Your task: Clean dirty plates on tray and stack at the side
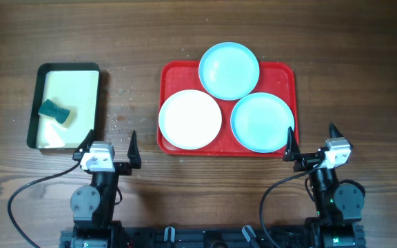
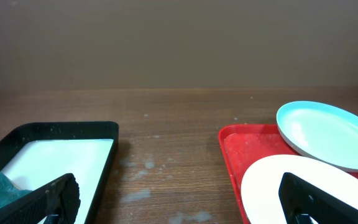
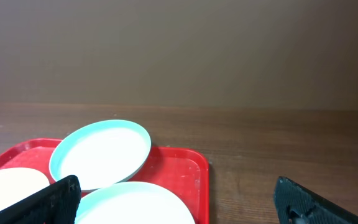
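Observation:
The red tray (image 1: pixel 281 72) lies at the table's middle right and holds three plates. A white plate (image 1: pixel 190 119) sits at its front left, a light blue plate (image 1: pixel 229 70) at the back, and a second light blue plate (image 1: pixel 262 122) at the front right. My left gripper (image 1: pixel 109 147) is open and empty, near the table's front, left of the tray. My right gripper (image 1: pixel 313 142) is open and empty, just off the tray's front right corner. The left wrist view shows the white plate (image 2: pixel 272 180), the back blue plate (image 2: pixel 325 132) and the tray (image 2: pixel 235 149).
A dark-green-rimmed tray (image 1: pixel 66 70) with cream inside lies at the left and holds a green sponge (image 1: pixel 54 111). Pale smears mark the wood (image 1: pixel 120 117) between the two trays. The right wrist view shows the red tray's right rim (image 3: pixel 204 171).

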Available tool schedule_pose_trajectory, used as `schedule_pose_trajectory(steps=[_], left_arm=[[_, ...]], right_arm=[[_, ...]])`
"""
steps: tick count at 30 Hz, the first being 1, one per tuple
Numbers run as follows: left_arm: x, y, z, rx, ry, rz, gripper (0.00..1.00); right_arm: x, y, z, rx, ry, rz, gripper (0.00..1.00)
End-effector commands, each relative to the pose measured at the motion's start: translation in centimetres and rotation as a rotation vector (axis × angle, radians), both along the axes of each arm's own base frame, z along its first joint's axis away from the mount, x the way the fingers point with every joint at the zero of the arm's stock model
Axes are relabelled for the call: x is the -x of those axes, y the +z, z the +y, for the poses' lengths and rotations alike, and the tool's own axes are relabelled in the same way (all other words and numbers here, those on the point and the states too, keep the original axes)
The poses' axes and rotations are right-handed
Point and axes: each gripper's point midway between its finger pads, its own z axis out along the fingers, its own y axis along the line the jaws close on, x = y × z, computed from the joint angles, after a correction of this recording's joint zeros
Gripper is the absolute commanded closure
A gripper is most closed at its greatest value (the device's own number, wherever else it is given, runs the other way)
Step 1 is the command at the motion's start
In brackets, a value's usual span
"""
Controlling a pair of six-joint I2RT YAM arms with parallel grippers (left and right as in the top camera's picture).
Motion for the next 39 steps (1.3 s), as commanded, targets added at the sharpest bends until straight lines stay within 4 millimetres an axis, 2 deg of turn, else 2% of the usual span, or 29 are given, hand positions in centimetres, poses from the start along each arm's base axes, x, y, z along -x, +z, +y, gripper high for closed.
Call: schedule_pose_trajectory(steps=[1, 36, 37, 39], left_arm=[[0.0, -0.1, 0.0, -0.001, 0.004, 0.001, 0.00], [0.0, 0.0, -0.1, 0.003, -0.003, -0.002, 0.00], [0.1, 0.2, -1.3, 0.035, -0.073, -0.007, 0.00], [1.7, 1.1, -6.8, 0.155, -0.399, -0.013, 0.00]], right_arm=[[-0.1, -0.3, -0.1, 0.013, -0.009, 0.009, 0.00], [-0.1, -0.3, -0.1, 0.013, -0.009, 0.009, 0.00], [-0.1, -0.3, -0.1, 0.013, -0.009, 0.009, 0.00], [-0.1, -0.2, -0.1, 0.013, -0.009, 0.008, 0.00]])
